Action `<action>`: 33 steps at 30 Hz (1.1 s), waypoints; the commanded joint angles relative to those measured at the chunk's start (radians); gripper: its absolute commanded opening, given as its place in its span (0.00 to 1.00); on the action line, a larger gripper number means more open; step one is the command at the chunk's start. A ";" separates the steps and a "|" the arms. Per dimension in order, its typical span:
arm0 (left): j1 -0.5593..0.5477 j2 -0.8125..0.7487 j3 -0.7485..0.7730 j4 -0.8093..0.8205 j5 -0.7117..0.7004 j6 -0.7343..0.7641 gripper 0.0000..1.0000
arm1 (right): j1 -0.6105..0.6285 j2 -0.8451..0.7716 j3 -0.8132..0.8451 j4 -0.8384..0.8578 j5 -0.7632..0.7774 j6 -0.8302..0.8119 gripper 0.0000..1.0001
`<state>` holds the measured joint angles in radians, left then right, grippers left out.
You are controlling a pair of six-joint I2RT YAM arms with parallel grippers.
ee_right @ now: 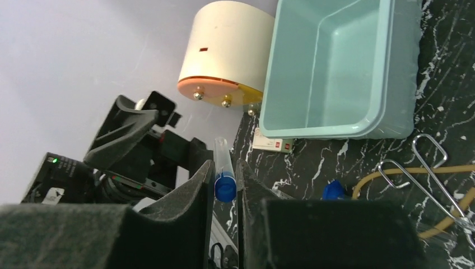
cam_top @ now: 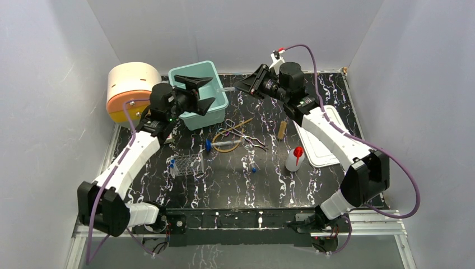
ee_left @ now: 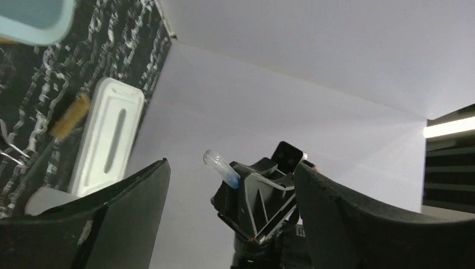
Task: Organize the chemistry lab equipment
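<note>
Above the far edge of the black marbled table (cam_top: 235, 179), the right gripper (cam_top: 247, 84) has its two fingers pressed close on a clear vial with a blue cap (cam_top: 227, 89), gripping it near the cap. The vial's round end points at the left gripper (cam_top: 203, 92). This one stands wide open and holds nothing, over the teal plastic bin (cam_top: 210, 115). On the table lie the amber tubing loop (cam_top: 232, 137), the metal tongs (cam_top: 249, 139) and the clear measuring cylinder together. The clear rack (cam_top: 187, 164) and the white squeeze bottle with a red nozzle (cam_top: 295, 158) stand nearer the arms.
</note>
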<state>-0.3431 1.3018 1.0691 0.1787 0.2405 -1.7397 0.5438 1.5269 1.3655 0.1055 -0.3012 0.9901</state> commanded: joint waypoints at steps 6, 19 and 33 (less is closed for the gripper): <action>0.072 -0.200 0.180 -0.590 -0.392 0.635 0.94 | 0.010 0.051 0.217 -0.391 -0.017 -0.333 0.22; 0.072 -0.170 0.620 -0.745 -0.731 1.251 0.98 | 0.291 0.230 0.450 -0.703 0.149 -0.625 0.24; 0.072 -0.159 0.763 -0.737 -0.725 1.395 0.98 | 0.502 0.504 0.744 -0.843 0.234 -0.685 0.22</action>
<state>-0.2722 1.1469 1.7828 -0.5575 -0.4568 -0.4263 1.0016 1.9743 1.9942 -0.6941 -0.1066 0.3328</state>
